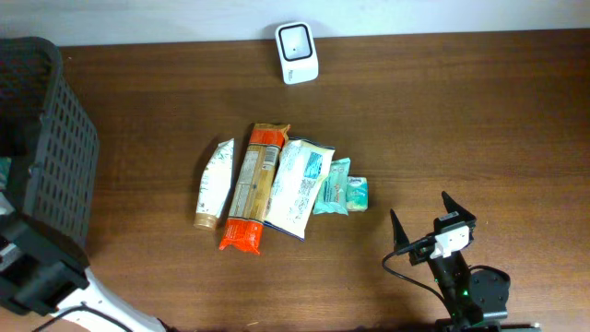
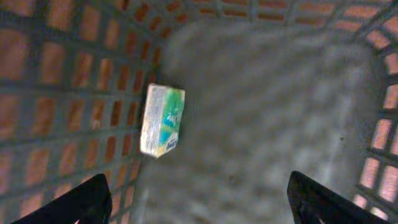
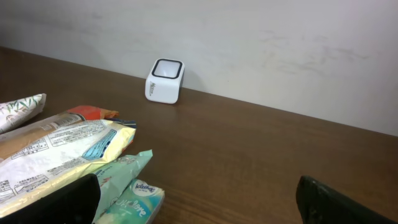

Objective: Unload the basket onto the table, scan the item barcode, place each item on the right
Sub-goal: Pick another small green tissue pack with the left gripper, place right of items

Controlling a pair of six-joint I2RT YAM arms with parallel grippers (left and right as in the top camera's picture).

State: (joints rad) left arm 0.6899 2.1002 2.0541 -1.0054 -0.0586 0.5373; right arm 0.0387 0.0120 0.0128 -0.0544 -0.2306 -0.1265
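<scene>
Several items lie in a row mid-table: a white tube [image 1: 213, 183], an orange packet [image 1: 253, 189], a yellow-white bag [image 1: 299, 185], a teal packet [image 1: 332, 185] and a tissue pack [image 1: 357, 193]. The white scanner [image 1: 297, 40] stands at the far edge, also in the right wrist view as a scanner [image 3: 165, 81]. My right gripper [image 1: 420, 206] hangs open and empty to the right of the tissue pack [image 3: 134, 205]. My left gripper [image 2: 196, 180] is open over the inside of the black basket [image 2: 74, 93], where a green-white pack [image 2: 163, 120] lies on the floor, apart from the fingers.
The black basket [image 1: 55, 157] fills the table's left edge, with my left arm [image 1: 37, 272] below it. A pale wall [image 3: 249, 37] rises behind the scanner. Bare brown table [image 1: 461, 111] stretches to the right of the items.
</scene>
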